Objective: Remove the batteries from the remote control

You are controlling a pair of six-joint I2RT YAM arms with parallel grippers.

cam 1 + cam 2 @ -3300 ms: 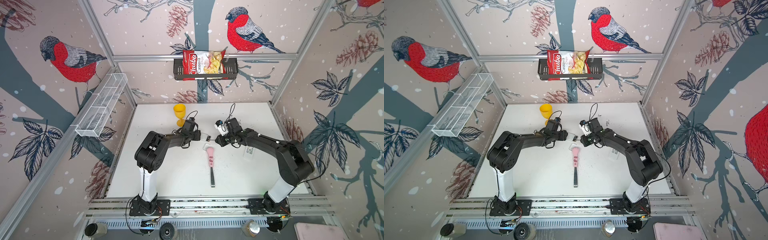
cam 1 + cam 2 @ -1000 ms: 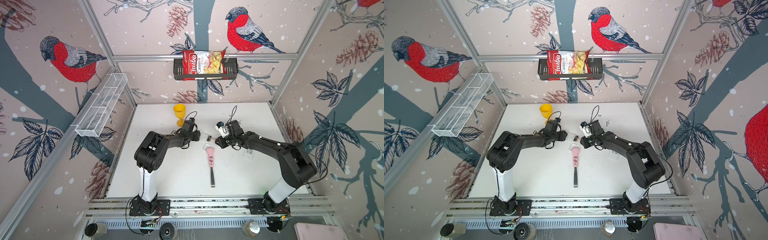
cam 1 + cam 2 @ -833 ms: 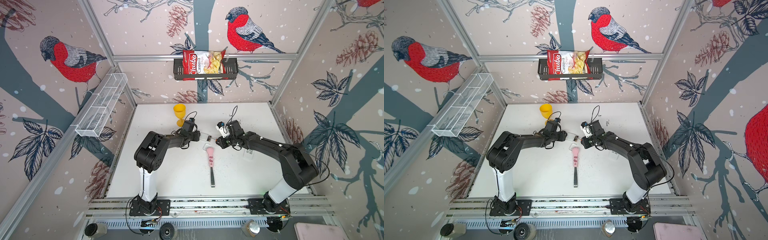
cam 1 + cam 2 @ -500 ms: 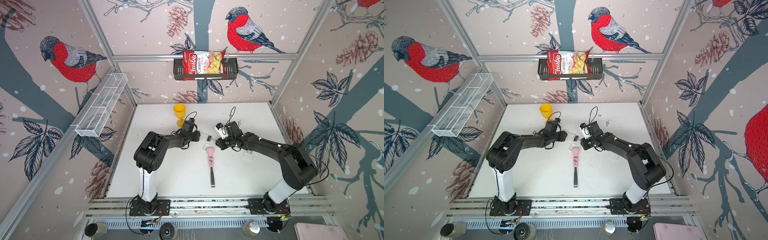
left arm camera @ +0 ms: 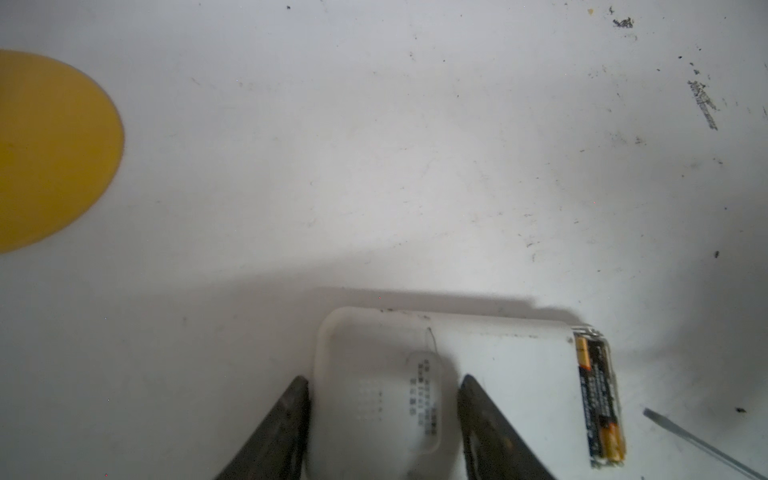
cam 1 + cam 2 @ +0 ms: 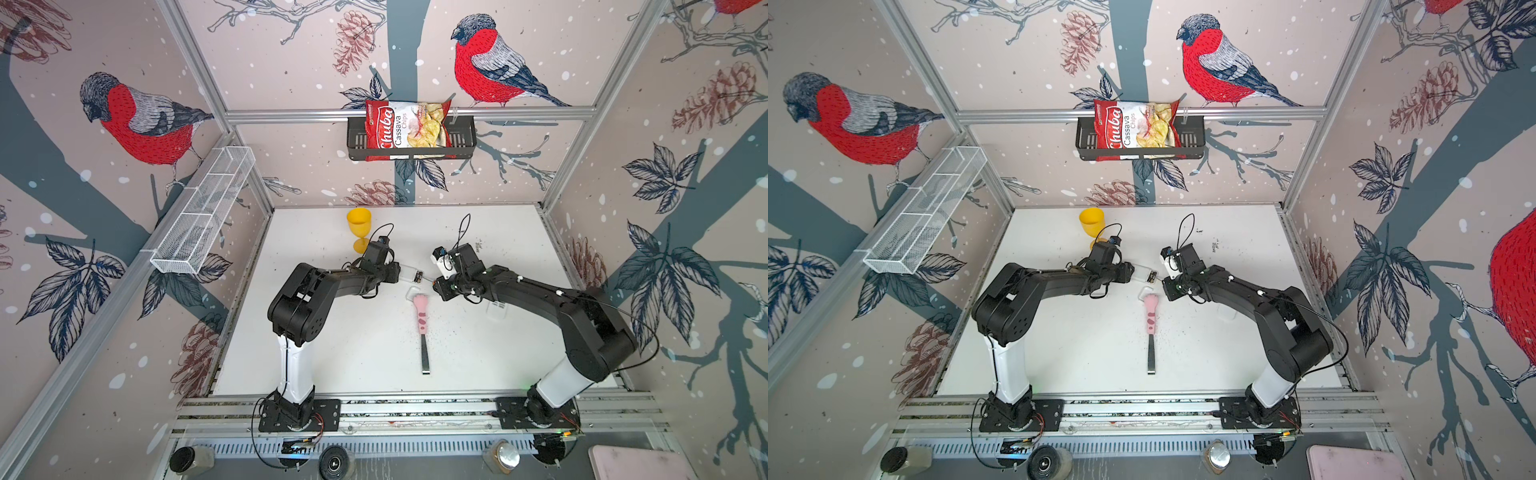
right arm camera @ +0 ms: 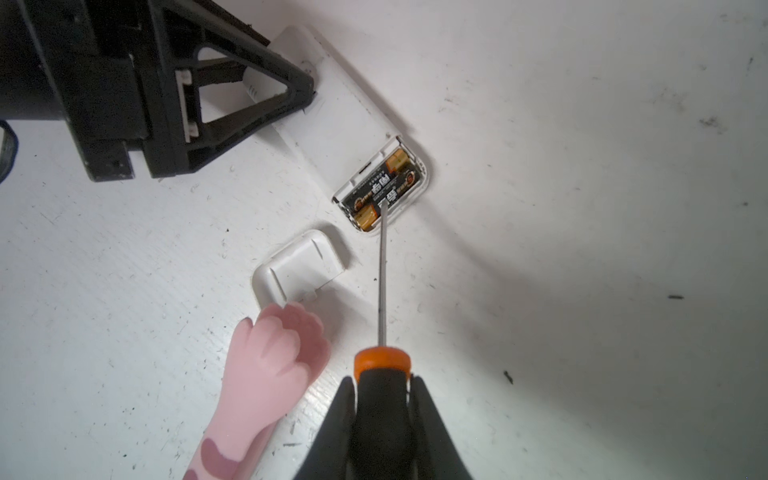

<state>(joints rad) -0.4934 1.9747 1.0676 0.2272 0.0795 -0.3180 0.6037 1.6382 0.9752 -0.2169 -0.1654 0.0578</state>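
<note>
Soft, even light is falling from overhead, and in both top views the white table (image 6: 365, 332) is glowing bright under faint shadows while the frame rails (image 6: 407, 114) are bowing toward the corners. In the left wrist view the yellow goblet (image 5: 50, 149) is blurring into a flat disc and the remote control (image 5: 519, 361) is casting a broad grey shadow. In the right wrist view the screwdriver (image 7: 382, 363) is showing crisp, the pink handle (image 7: 270, 365) is going soft, and shade is spreading around the edges.

The batteries (image 7: 380, 189) are black with gold-orange ends, the remote control (image 7: 349, 124) white. The screwdriver (image 7: 382, 363) handle is black, orange-collared. The cat-paw tool (image 7: 270, 374) is pink with darker patches; the goblet (image 6: 358, 224) yellow.
</note>
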